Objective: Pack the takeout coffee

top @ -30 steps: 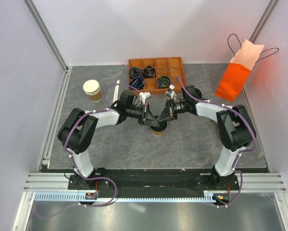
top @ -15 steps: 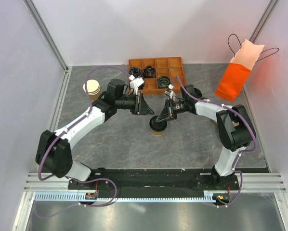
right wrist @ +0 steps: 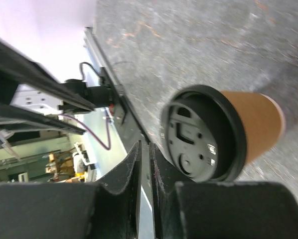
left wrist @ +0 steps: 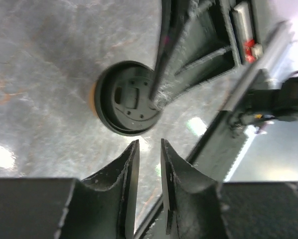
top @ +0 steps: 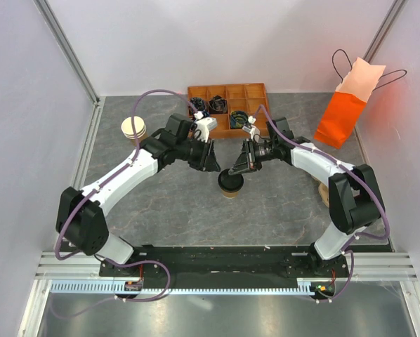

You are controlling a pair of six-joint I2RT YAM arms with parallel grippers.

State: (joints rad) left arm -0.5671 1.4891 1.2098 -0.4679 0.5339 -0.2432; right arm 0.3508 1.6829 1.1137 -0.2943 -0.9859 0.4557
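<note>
Top external view puts the coffee cup [top: 230, 184] near the middle of the frame. It stands upright on the grey table [top: 175, 210] with its black lid on, and no finger is closed around it. My left gripper [top: 213, 166] hangs just to the upper left of the cup. My right gripper [top: 235, 169] sits just above it in the picture, its tips over the top edge of the lid. I cannot tell from here whether they touch it.

On the left wrist camera, the left gripper [left wrist: 149, 143] has its jaws drawn in narrow, with a slim strip of table showing between them and nothing held. The cup's lid [left wrist: 126, 99] lies beyond the tips, in the upper middle of that frame. One dark finger [left wrist: 161, 59] of the other arm crosses its right side.

On the right wrist camera, the right gripper [right wrist: 144, 146] has its jaws almost together, only a thin slit apart and empty. The cup [right wrist: 253, 124] is off to the right of the fingers, not between them, with its brown paper wall and lid top both showing.

Back in the overhead picture, a wooden tray [top: 227, 88] with compartments sits at the upper middle. An orange paper bag [top: 340, 118] stands at the upper right. A stack of bare paper cups [top: 133, 128] stands at the upper left, well apart from the coffee.
</note>
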